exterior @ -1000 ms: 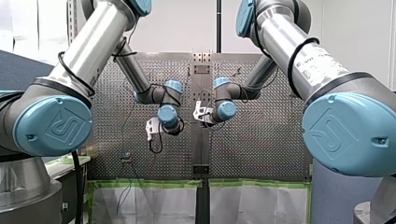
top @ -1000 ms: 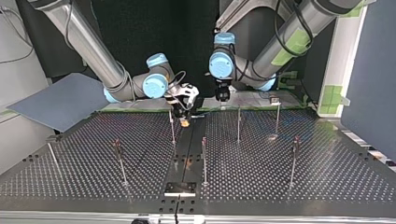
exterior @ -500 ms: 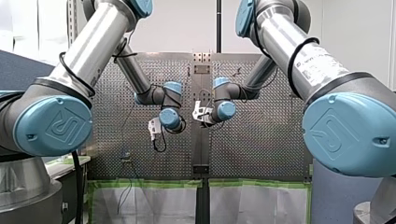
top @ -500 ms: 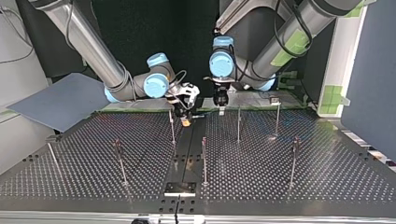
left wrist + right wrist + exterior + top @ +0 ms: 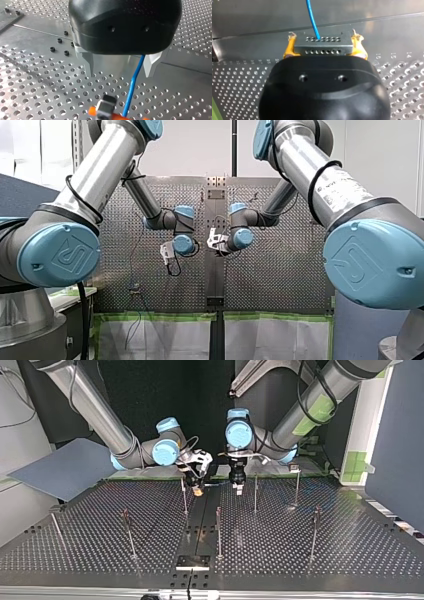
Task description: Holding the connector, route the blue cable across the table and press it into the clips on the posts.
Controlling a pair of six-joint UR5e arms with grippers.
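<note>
Robot cell, cable-routing run: my right gripper (image 5: 323,44) is clamping the grey connector (image 5: 323,42) between its yellow pads (image 5: 289,50), one pad pressing on each end of the block, as the right wrist view shows. The blue cable (image 5: 312,20) is leaving a hole in the connector's row of openings and running straight ahead of the gripper over a smooth strip of the perforated table (image 5: 325,550).

In the top view, that gripper is hanging just left of centre in the upper half of the frame, with the connector at its tip low over the table. Whether the connector is touching the surface cannot be told. My left gripper (image 5: 120,71) is pointing down just right of centre in the same view, close beside the right one.

In the left wrist view, the left gripper's metal fingers (image 5: 88,62) are standing wide apart and gripping nothing. The cable is passing between them, nearer one finger, and dropping to an orange clip ahead of the gripper.

Thin posts (image 5: 218,530) are standing upright across the table, well apart from one another.

In the front view, my left arm (image 5: 182,244) and my right arm (image 5: 241,239) are facing each other at mid-frame, either side of the table's central strip.
</note>
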